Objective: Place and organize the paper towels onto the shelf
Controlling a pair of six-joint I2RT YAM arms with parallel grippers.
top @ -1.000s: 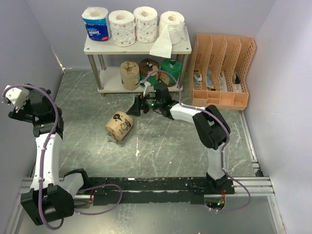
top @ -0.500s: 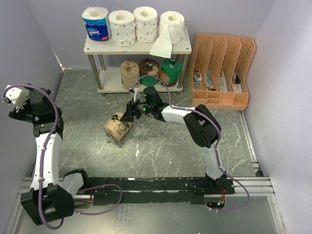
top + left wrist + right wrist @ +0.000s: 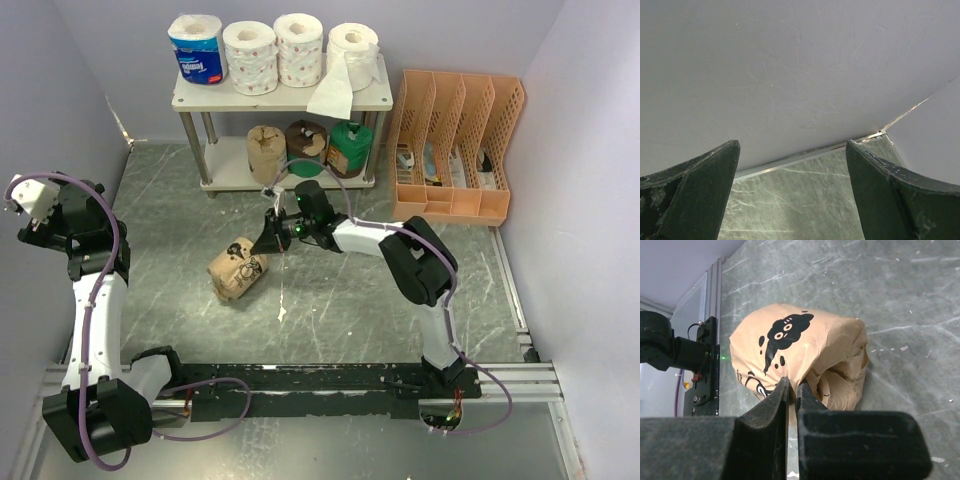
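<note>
A tan kraft-wrapped paper towel roll (image 3: 233, 270) (image 3: 800, 352) with a black cartoon print lies on its side on the floor. My right gripper (image 3: 268, 243) (image 3: 792, 383) is shut, its tips pinching a fold of that roll's wrapper at the near edge. The shelf (image 3: 200, 98) stands at the back. Its top board holds a blue-wrapped roll (image 3: 198, 47), two pink-dotted rolls (image 3: 249, 57) and a white roll (image 3: 355, 52) with a loose sheet hanging down. The lower board holds a tan roll (image 3: 266, 152), a dark brown roll and a green-wrapped roll (image 3: 350, 148). My left gripper (image 3: 792, 150) is open and faces the left wall.
An orange slotted file organizer (image 3: 455, 150) stands right of the shelf. Grey walls close in on the left, the back and the right. A black rail (image 3: 330, 380) with the arm bases runs along the near edge.
My right gripper reached left and down to the tan roll and closed. The roll slid a little to the left and toward the front. The left arm stayed put.
</note>
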